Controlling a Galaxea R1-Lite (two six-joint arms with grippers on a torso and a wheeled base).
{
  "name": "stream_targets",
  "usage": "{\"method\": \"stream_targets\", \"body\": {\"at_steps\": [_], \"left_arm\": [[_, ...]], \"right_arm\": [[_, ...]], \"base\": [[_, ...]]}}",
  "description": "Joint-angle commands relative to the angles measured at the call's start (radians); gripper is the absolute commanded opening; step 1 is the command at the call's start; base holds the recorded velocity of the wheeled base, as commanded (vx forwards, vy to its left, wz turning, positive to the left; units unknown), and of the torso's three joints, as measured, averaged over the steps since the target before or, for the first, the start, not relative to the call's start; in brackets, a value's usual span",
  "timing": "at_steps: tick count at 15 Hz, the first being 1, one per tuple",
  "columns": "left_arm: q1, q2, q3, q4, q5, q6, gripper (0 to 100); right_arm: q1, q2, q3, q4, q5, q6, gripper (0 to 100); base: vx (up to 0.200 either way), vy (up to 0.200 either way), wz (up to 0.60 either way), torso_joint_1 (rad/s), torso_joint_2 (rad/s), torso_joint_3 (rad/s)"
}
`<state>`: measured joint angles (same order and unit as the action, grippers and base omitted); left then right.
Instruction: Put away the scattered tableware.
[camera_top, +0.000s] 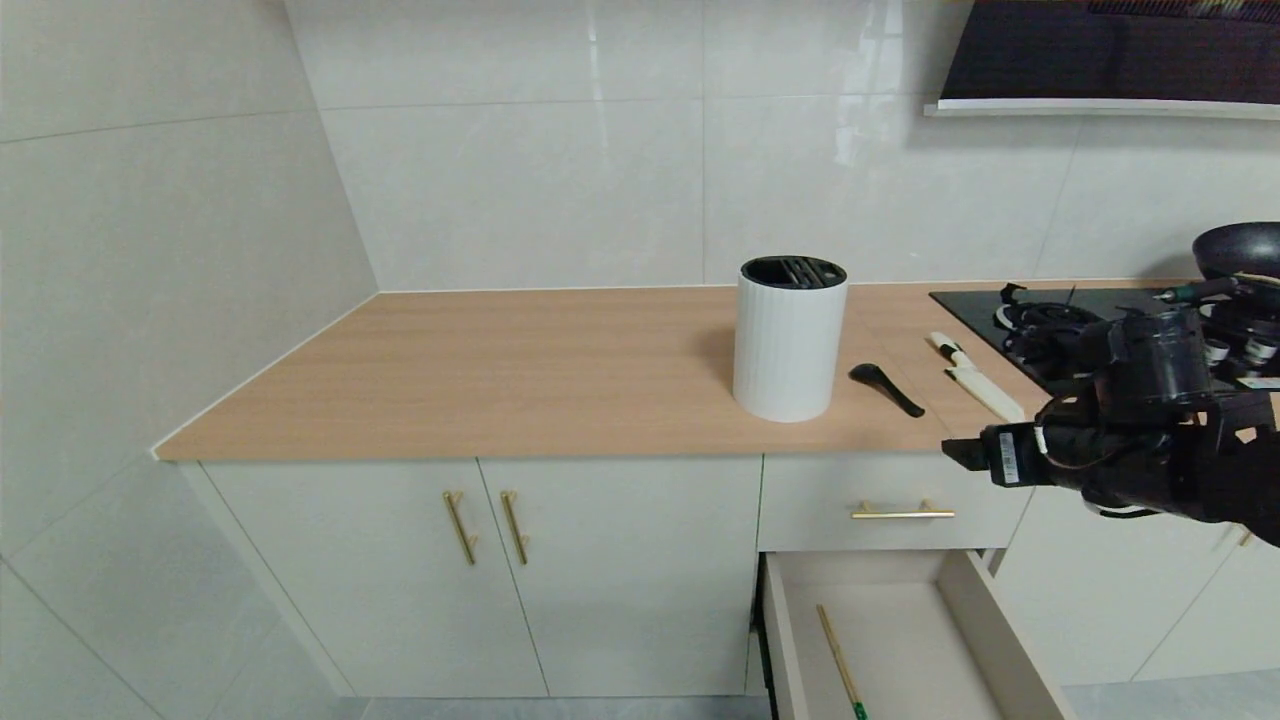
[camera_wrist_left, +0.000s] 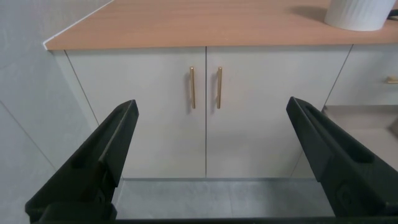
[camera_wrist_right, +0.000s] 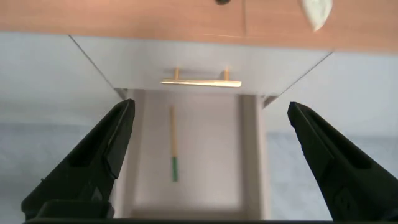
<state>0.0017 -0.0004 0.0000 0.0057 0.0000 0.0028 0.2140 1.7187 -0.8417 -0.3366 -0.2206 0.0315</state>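
On the wooden counter (camera_top: 520, 380) a black spoon (camera_top: 885, 387) lies just right of a white ribbed knife holder (camera_top: 790, 340). A white-handled knife (camera_top: 975, 378) lies further right, by the stove. Below the counter's front an open drawer (camera_top: 960, 610) holds a bamboo chopstick with a green end (camera_top: 840, 665). My right gripper (camera_top: 965, 455) hangs in front of the counter edge above that drawer. In the right wrist view it (camera_wrist_right: 211, 109) stands open, with the chopstick (camera_wrist_right: 173, 146) below. My left gripper (camera_wrist_left: 212, 107) is open too, low down, facing the cabinet doors (camera_wrist_left: 205, 112).
A black gas hob (camera_top: 1050, 320) with a dark pan (camera_top: 1240, 250) takes up the counter's right end. A closed drawer with a gold handle (camera_top: 903, 513) sits above the open one. Tiled walls close off the back and left. The counter's left half is bare wood.
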Motion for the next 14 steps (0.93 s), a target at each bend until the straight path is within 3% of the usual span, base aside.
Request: {"method": "stream_targets", "body": {"at_steps": [1, 3, 6, 10, 14], "left_arm": [[0.0, 0.0, 0.0, 0.0, 0.0, 0.0, 100], [0.0, 0.0, 0.0, 0.0, 0.0, 0.0, 100], [0.0, 0.0, 0.0, 0.0, 0.0, 0.0, 100], [0.0, 0.0, 0.0, 0.0, 0.0, 0.0, 100], [0.0, 0.0, 0.0, 0.0, 0.0, 0.0, 100]], "right_arm": [[-0.078, 0.044, -0.097, -0.012, 0.095, -0.038, 100], [-0.131, 0.147, -0.28, 0.11, 0.153, -0.091, 100], [-0.174, 0.234, -0.401, 0.134, 0.288, -0.128, 100], [-0.174, 0.444, -0.611, 0.16, 0.3, -0.174, 100], [-0.153, 0.584, -0.717, 0.166, 0.299, -0.176, 100]], "base": [[0.0, 0.0, 0.0, 0.0, 0.0, 0.0], [0.0, 0.0, 0.0, 0.0, 0.0, 0.0], [0.0, 0.0, 0.0, 0.0, 0.0, 0.0], [0.0, 0.0, 0.0, 0.0, 0.0, 0.0], [0.0, 0.0, 0.0, 0.0, 0.0, 0.0]]}}
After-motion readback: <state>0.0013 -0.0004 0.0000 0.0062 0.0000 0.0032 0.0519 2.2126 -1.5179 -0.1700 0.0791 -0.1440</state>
